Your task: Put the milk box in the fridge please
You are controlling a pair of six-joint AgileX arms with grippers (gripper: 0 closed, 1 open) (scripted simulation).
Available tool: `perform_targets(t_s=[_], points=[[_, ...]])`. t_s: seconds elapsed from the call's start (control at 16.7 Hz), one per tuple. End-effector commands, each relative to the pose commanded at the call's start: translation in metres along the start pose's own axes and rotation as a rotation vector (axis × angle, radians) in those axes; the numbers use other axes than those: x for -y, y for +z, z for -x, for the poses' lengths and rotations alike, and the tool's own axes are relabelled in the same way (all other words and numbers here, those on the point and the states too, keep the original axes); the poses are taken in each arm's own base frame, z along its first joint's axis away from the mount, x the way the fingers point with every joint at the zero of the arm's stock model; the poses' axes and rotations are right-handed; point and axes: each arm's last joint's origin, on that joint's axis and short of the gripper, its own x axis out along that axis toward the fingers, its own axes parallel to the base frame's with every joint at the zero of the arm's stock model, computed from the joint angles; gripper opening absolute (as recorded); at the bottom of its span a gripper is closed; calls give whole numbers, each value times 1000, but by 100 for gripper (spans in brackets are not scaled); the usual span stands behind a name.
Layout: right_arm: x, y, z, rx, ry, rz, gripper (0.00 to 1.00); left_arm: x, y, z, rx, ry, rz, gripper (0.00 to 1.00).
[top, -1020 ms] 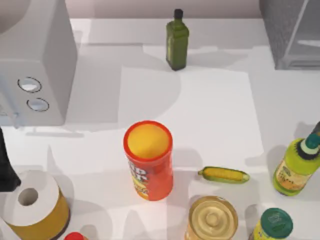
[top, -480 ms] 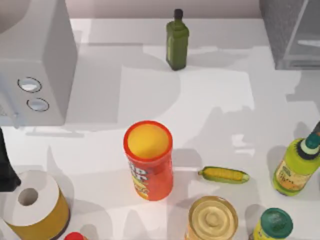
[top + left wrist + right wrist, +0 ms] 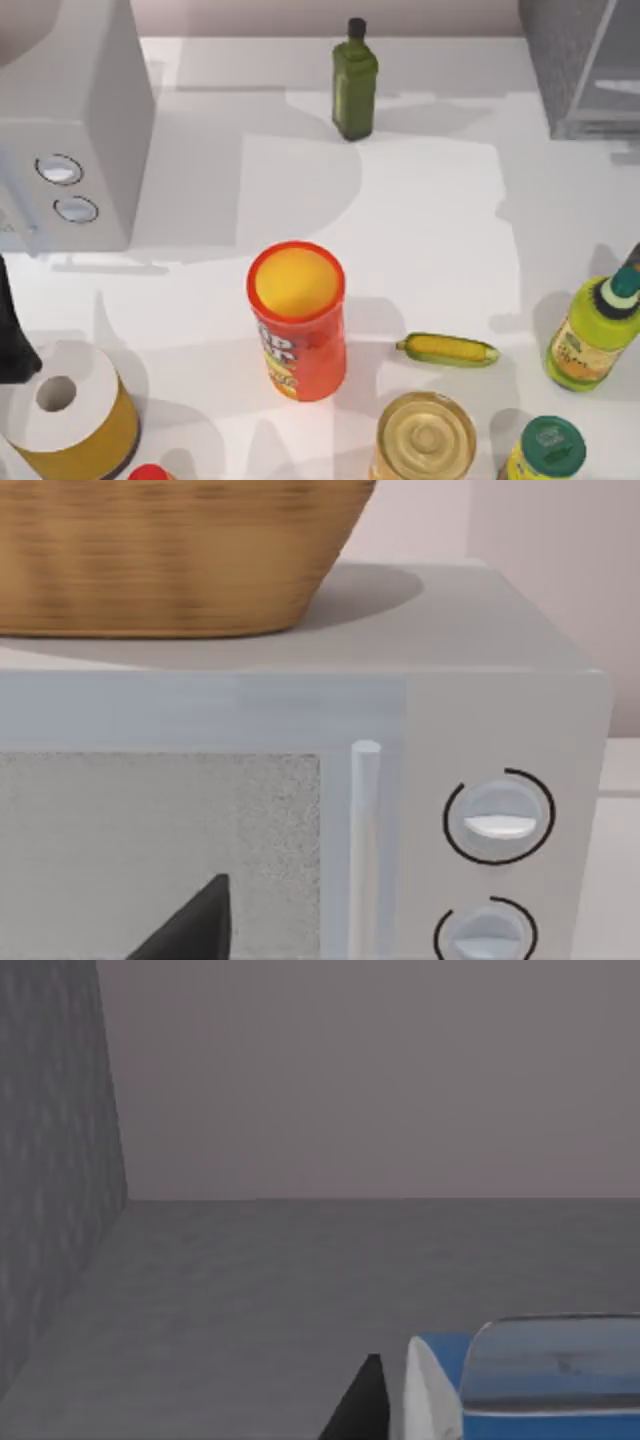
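Observation:
In the right wrist view the milk box [image 3: 530, 1385] sits very close, its blue top and a white edge showing. My right gripper [image 3: 500, 1405] is shut on it, and one dark fingertip [image 3: 365, 1400] lies against its white side. Dark grey speckled walls and a grey floor of the fridge [image 3: 60, 1180] surround it. From above, the fridge [image 3: 575, 70] stands at the back right corner of the table. My left arm [image 3: 10, 330] is parked at the table's left edge, facing the light grey box.
A light grey box with two dials [image 3: 70, 130] fills the back left, with a wicker basket [image 3: 170, 550] on top. An orange can [image 3: 297, 320], corn cob [image 3: 447, 349], green bottle [image 3: 354, 80], yellow-green bottle [image 3: 590, 340], jars [image 3: 425, 437] and a paper roll [image 3: 60, 405] stand about.
An arm's shadow has swept across the right side of the table toward the fridge at the back right. The objects on the table have stayed put.

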Motion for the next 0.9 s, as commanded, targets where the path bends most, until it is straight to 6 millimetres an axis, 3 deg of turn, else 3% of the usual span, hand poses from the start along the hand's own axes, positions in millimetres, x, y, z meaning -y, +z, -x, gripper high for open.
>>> perform_targets(t_s=[0.18,0.6,0.72,0.9], points=[[9,-14,-9,19,-10,9,0,0,0,0,0,0,0,100],[7,-18,-12,4,-2,4,0,0,0,0,0,0,0,100],[7,-23,-24,-11,1,1,0,0,0,0,0,0,0,100],[10,-12,-51,18,1,10,0,0,0,0,0,0,0,100]])
